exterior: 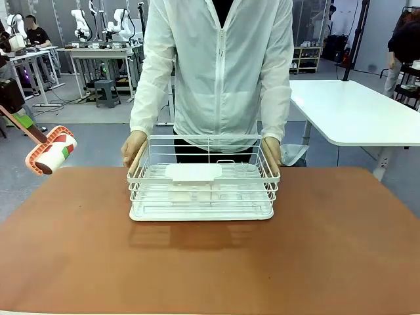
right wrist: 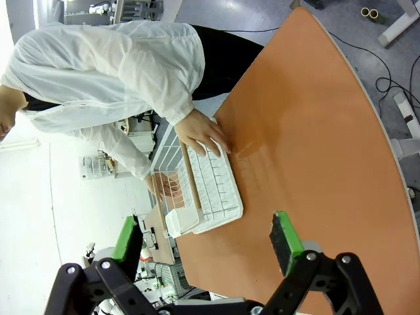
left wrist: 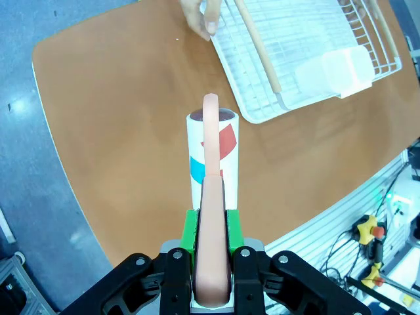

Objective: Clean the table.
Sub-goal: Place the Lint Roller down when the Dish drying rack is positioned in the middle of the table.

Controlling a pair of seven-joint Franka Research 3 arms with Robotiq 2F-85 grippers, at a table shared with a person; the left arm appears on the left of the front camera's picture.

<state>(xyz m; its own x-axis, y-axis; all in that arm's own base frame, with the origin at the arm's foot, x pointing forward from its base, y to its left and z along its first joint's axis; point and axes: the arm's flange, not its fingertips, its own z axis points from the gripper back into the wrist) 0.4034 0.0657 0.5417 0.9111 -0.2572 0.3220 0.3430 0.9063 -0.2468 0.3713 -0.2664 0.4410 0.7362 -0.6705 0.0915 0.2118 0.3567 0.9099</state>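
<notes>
Left gripper (left wrist: 211, 262) clamped on the peach handle of a lint roller (left wrist: 213, 157), hovering off the left edge of the reddish-brown table (exterior: 328, 249); right gripper (right wrist: 207, 252) spread wide, holding nothing. Person's hands (exterior: 133, 149) gripping the white wire basket (exterior: 203, 180) mid-table. Likely risks: bumping basket or fingers, or missing the patch underneath.

Bright even overhead light, soft shadow under the basket (exterior: 201, 180) on the table (exterior: 210, 262), wrist views bend at edges.

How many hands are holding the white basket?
2. One hand grips the basket at its picture-left end, the other hand its picture-right end; both belong to the person across the table.
</notes>
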